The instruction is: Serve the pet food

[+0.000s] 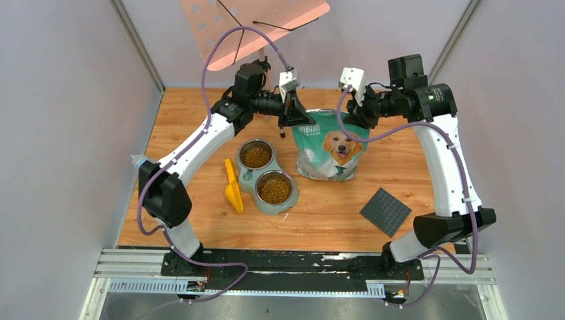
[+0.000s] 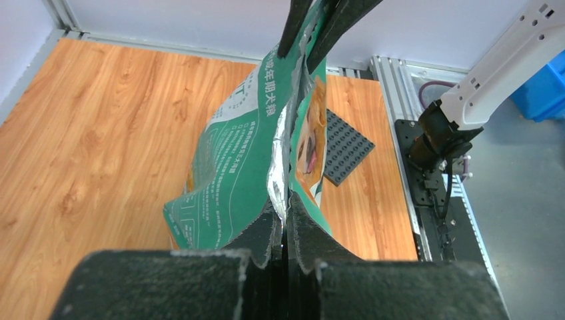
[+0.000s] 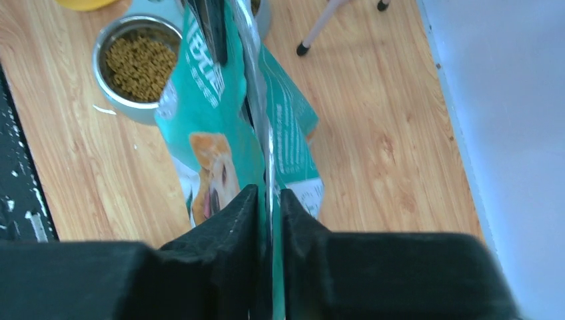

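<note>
The teal-green bag (image 1: 331,150) with a golden dog stands upright at the back middle of the table. My left gripper (image 1: 295,122) is shut on its top left corner, and my right gripper (image 1: 360,115) is shut on its top right corner. In the left wrist view the jaws (image 2: 286,217) pinch the bag's silver-lined top edge (image 2: 240,160). In the right wrist view the jaws (image 3: 269,200) clamp the same edge (image 3: 206,120). Brown pet food fills both bowls (image 1: 256,157) (image 1: 274,189) of a grey double feeder (image 1: 248,179); one bowl's pet food shows in the right wrist view (image 3: 138,63).
A yellow scoop (image 1: 233,189) lies left of the feeder. A dark grey studded plate (image 1: 386,211) lies at the front right, also in the left wrist view (image 2: 343,147). A pink perforated board (image 1: 253,20) on a stand is at the back. White walls close both sides.
</note>
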Robot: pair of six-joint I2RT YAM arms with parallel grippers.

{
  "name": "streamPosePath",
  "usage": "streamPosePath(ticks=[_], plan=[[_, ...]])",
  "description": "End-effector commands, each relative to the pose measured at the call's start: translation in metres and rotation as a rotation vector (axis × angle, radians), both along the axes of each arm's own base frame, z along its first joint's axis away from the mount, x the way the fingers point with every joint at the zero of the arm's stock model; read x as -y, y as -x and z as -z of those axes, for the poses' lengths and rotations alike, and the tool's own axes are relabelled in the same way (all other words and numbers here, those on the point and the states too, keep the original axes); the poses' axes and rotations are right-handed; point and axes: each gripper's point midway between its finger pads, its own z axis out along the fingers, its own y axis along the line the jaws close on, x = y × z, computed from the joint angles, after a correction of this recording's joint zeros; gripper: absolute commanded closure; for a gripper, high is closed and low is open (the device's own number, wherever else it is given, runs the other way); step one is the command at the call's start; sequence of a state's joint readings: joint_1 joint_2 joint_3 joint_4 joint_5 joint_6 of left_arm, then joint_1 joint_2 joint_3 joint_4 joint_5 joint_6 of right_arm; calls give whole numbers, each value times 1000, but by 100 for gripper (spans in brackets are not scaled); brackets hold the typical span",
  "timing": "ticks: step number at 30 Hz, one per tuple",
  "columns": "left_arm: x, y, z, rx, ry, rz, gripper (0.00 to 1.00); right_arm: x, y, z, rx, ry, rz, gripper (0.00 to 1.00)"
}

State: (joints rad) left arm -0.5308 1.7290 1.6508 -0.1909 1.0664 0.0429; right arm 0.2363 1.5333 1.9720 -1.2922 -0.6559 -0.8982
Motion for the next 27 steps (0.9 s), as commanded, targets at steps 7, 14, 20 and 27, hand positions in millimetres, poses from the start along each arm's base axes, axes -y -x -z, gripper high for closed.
streamPosePath(ticks=[7,14,20,27], plan=[[-16,6,-34,90,30,-13,95,31,4,-8,54,61,73,99],[-20,7,-36,90,25,-33,69,31,7,-9,32,50,56,100],[-33,5,-39,67,26,-32,73,32,8,-8,31,50,57,100],[-32,12,-37,12,37,15,100,32,6,-9,37,45,65,100]])
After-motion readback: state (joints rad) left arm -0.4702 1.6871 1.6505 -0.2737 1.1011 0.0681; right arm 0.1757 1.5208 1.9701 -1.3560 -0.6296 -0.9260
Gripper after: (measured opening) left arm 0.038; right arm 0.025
